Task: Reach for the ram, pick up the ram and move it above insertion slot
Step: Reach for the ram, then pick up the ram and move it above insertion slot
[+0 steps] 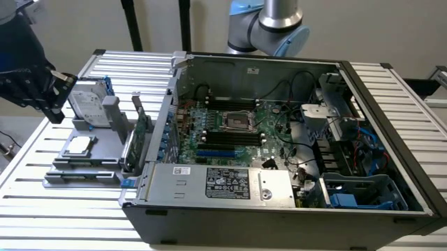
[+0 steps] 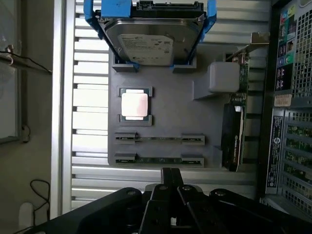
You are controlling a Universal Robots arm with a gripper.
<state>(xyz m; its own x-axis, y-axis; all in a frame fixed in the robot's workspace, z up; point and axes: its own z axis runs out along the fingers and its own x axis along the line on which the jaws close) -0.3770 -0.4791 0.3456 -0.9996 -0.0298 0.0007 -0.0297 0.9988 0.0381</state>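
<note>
I see ribbed metal table [image 2: 90,112], matt grey plastic fixture [image 2: 170,122], shiny metal hard drive [image 2: 151,44], blue plastic caddy [image 2: 92,14]

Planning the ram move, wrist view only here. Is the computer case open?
Observer: Yes. The computer case lies open, motherboard exposed.
Operator: Gripper height?
Observer: The gripper hangs well above the slatted table, at the exterior view's left of the hard drive.
Operator: Memory slots?
Observer: Long dark slots flank the processor socket; I see no green stick in them.
</note>
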